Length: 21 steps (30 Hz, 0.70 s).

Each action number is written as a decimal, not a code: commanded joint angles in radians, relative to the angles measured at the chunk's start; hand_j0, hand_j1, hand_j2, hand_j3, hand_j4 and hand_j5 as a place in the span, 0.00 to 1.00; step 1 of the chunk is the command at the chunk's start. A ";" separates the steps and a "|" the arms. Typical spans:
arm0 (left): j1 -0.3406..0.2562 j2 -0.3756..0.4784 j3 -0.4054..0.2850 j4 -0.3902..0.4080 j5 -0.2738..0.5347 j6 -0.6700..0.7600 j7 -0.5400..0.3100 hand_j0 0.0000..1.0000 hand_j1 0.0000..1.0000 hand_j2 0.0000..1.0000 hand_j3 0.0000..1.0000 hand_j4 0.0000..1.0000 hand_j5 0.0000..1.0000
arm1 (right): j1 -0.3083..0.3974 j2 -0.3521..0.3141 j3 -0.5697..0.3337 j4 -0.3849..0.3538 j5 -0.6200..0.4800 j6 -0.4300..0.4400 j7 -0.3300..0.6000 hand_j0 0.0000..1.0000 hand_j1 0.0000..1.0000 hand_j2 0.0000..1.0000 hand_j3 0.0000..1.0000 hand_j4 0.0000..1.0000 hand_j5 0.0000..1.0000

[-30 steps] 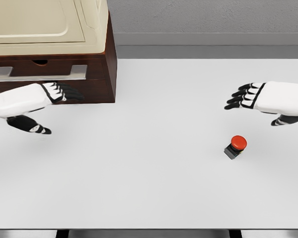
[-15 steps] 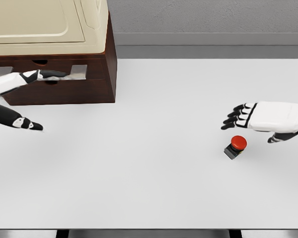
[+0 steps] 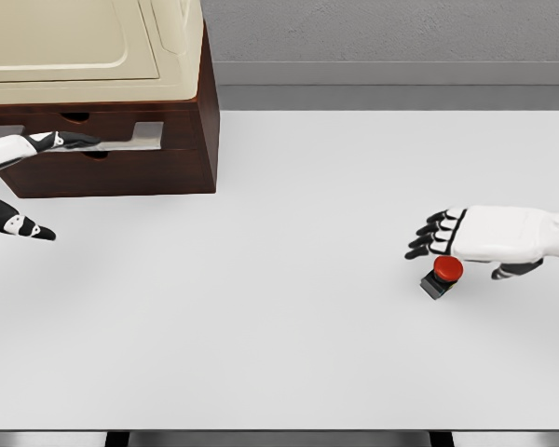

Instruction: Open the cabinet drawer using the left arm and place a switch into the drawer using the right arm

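Note:
The switch, a red button on a small black base, stands on the white table at the right. My right hand hovers just above it, fingers spread and pointing left, holding nothing. At the far left stands the brown cabinet with a silver drawer handle; the drawer looks closed. My left hand reaches in from the left edge, its fingers lying along the top of the handle and its thumb hanging well below, so nothing is gripped.
A cream appliance sits on top of the cabinet. A grey wall runs behind the table. The table's front edge shows near the bottom of the picture.
My left hand rose from below the drawer front up to the handle and drew back left. My right hand lowered toward the switch and now sits just above it.

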 commanded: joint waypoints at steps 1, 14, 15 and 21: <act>0.000 -0.007 0.001 0.003 0.003 0.063 0.004 1.00 1.00 1.00 1.00 1.00 1.00 | 0.000 0.009 0.019 0.000 0.025 0.002 0.000 1.00 1.00 1.00 1.00 1.00 1.00; -0.023 -0.090 0.004 0.093 -0.083 0.096 0.004 1.00 1.00 1.00 1.00 1.00 1.00 | -0.003 0.043 0.028 0.003 0.076 0.002 0.000 1.00 1.00 1.00 1.00 1.00 1.00; -0.025 -0.090 0.004 0.107 -0.083 0.096 0.004 1.00 1.00 1.00 1.00 1.00 1.00 | -0.003 0.045 0.028 0.003 0.076 0.002 0.000 1.00 1.00 1.00 1.00 1.00 1.00; -0.028 -0.101 0.009 0.148 -0.088 0.096 0.004 1.00 1.00 1.00 1.00 1.00 1.00 | -0.003 0.048 0.034 0.008 0.082 0.002 0.000 1.00 1.00 1.00 1.00 1.00 1.00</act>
